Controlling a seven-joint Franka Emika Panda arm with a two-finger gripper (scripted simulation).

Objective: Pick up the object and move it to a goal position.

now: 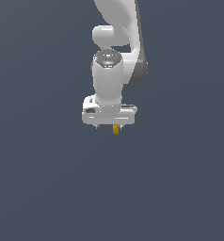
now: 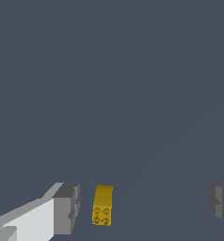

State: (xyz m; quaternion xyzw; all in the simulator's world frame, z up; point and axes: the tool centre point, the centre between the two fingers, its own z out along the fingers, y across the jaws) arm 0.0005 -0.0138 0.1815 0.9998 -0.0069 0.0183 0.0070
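Straddling 1 yellow block (image 2: 102, 205): end effector (image 2: 144, 207), jaws apart.

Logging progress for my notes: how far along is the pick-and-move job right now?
Done: the pincer is positioned over the yellow block, which sits between its fingers, nearer one of them. In hand: nothing yet; the jaws are wide apart and not touching it. Left: closing, lifting, and carrying it to the goal, which isn't visible.

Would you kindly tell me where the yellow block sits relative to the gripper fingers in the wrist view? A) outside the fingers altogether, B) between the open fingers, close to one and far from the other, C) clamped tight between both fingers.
B: the yellow block lies in the gap of the open gripper, near one finger and well clear of the other.
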